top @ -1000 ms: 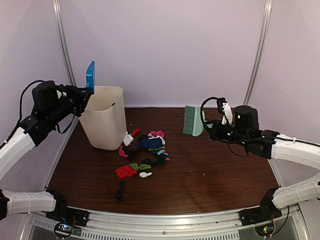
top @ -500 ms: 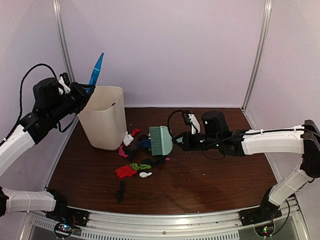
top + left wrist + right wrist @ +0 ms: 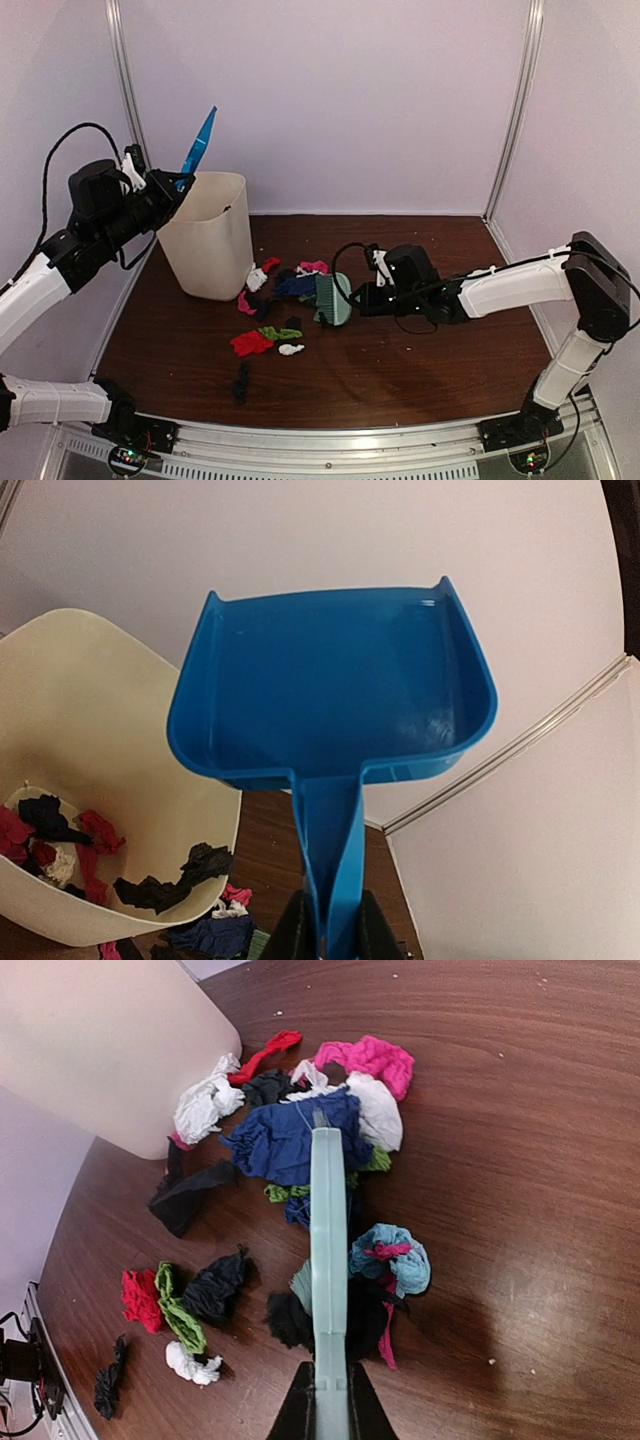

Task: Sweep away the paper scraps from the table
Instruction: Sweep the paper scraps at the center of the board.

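**Right arm swings the brush into the scrap heap**

Right pincer (image 3: 362,297) has travelled in the last second from the right side of the table (image 3: 430,360) to mid-table, taking the pale green hand brush (image 3: 333,298) along. Its jaws are clamped tight on the brush handle. The brush head reaches straight ahead of the pincer, edge-on to the wrist camera, in among the paper scraps (image 3: 290,1140).

Scraps around the brush:
- dark blue, white and pink at the far tip
- light blue just right of the near part
- black under the near part
- red, green and more black off to the left

All of these lie on the table, ahead of the pincer, beside the foot of the cream bin (image 3: 210,240).

Left pincer (image 3: 330,935) has tilted slightly. It is closed narrow on the handle of the blue dustpan (image 3: 330,680). The scoop stands up ahead of it, above the bin rim. More scraps lie inside the bin, below and left of this pincer.
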Robot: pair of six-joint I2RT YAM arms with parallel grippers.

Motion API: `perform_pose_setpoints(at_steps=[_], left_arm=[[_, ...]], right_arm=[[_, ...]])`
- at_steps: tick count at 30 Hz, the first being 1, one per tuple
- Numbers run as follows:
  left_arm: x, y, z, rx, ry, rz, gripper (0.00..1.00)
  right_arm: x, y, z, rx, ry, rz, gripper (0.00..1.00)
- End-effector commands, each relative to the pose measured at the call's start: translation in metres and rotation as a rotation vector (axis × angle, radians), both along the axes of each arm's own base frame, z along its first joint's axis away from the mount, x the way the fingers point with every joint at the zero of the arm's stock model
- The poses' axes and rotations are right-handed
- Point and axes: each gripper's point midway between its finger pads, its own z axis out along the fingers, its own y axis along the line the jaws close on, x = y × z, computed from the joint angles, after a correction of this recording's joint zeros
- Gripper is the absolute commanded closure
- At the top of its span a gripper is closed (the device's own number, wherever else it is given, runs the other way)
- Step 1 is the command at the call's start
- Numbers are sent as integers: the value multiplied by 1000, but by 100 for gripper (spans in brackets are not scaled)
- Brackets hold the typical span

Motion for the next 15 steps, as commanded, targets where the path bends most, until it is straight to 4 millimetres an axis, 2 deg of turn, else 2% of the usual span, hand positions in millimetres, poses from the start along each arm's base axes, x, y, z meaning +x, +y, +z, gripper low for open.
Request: perform_pose_setpoints(at_steps=[1,7,15], left_arm=[[-1,-2,9,7,-62,-4,100],[-2,-6,5,26,-62,-17,100],[-3,-12,-1,68,-67,-40,100]], right_arm=[[1,-31,-8,-36,-8,-102,100],[-10,-73,-21,-73,17,-177,100],[-29,-134,-15,-151,4,-324,100]])
